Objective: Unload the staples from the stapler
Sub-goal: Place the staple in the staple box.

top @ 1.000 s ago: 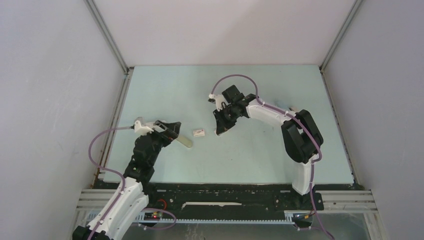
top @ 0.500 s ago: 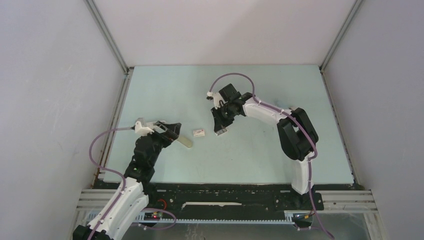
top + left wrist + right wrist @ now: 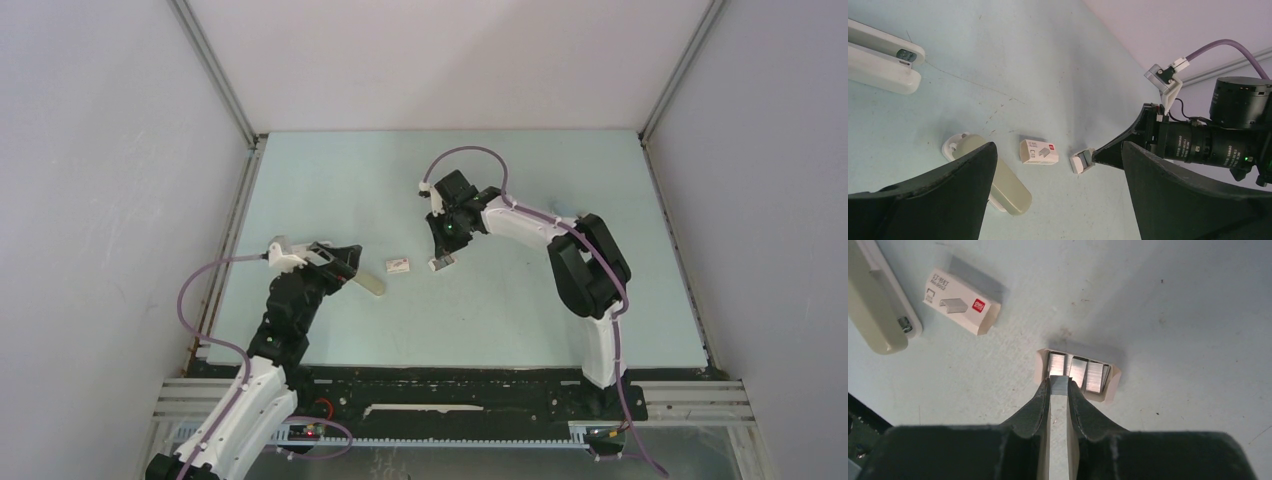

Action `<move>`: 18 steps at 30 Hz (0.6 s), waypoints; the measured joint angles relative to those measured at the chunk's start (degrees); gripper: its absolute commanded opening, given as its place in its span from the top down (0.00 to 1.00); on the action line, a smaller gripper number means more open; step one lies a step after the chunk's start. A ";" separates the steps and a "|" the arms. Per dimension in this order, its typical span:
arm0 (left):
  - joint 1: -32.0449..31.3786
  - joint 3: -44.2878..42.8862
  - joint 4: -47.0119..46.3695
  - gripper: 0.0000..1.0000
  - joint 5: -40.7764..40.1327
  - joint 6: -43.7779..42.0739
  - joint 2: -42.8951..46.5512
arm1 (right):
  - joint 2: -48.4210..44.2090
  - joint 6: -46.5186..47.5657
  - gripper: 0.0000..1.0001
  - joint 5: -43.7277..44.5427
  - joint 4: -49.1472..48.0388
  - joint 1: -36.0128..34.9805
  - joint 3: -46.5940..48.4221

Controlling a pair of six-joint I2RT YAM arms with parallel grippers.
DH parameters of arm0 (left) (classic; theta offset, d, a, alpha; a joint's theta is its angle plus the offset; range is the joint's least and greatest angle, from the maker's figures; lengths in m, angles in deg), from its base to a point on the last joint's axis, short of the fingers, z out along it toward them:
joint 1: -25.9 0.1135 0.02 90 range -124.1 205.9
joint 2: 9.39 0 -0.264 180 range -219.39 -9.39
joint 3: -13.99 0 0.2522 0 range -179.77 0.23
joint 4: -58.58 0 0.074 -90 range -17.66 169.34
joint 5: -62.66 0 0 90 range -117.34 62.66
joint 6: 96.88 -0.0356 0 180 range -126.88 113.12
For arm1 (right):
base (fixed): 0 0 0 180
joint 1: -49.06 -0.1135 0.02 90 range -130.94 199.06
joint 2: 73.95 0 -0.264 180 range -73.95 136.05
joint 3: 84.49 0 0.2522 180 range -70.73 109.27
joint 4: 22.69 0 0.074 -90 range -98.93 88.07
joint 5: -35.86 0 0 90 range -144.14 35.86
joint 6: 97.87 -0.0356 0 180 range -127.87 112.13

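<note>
From the top external camera, the left gripper (image 3: 348, 268) is hovering near the table's (image 3: 330, 180) left edge, with its jaws spread wide and holding nothing. The beige stapler (image 3: 369, 283) is lying just beside it, toward the table's middle. A closed white box (image 3: 398, 265) is sitting a little farther in. The right gripper (image 3: 443, 257) is pointing down at a small open box (image 3: 439, 265) about mid-table.

Through the left wrist camera, the left gripper (image 3: 1063, 145) is framing the scene with both fingers (image 3: 965, 172) far apart and empty. The beige stapler (image 3: 998, 177) is lying flat by the left finger, and the closed white box (image 3: 1039, 152) is resting beside it. The right gripper's tip is reaching into the open box (image 3: 1081, 162). A white stapler (image 3: 880, 62) is lying well apart from these.

Through the right wrist camera, the right gripper (image 3: 1059, 381) is standing narrow, its fingertips (image 3: 1043, 396) pinching a short strip of staples (image 3: 1060, 386). That strip is sitting at the near rim of the open box (image 3: 1114, 382), where more silvery staple blocks (image 3: 1093, 376) are lying side by side. The closed white box (image 3: 960, 302) and the beige stapler (image 3: 875, 305) are lying nearby, apart from each other.
</note>
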 measured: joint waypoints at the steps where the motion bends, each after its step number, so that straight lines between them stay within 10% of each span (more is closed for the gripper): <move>1: 0.00 0.00 0.02 0.00 0.00 0.00 0.00 | 0.28 -0.13 0.81 0.50 -0.09 -0.07 0.17; 18: 0.00 0.00 -0.79 0.00 0.02 -0.02 -1.29 | 2.08 -0.79 0.78 4.26 -0.04 -1.03 0.37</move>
